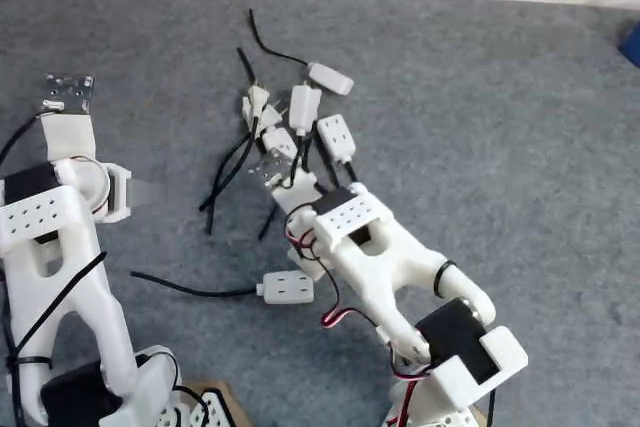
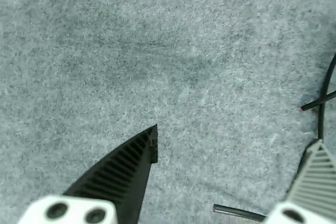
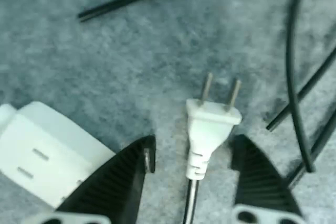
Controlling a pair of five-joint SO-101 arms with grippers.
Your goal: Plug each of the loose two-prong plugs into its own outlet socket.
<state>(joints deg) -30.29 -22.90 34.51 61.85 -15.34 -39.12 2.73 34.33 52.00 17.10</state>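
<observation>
i read no text, label, number or sign on my feed. white plug [image 3: 211, 127] body, outlet socket [image 3: 44, 156] face: no print i can make out.

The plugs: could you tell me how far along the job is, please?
Done: no plug looks seated yet. In hand: right gripper open astride a loose plug, beside an outlet socket. Remaining: every pairing; left gripper is open over the carpet.
</observation>
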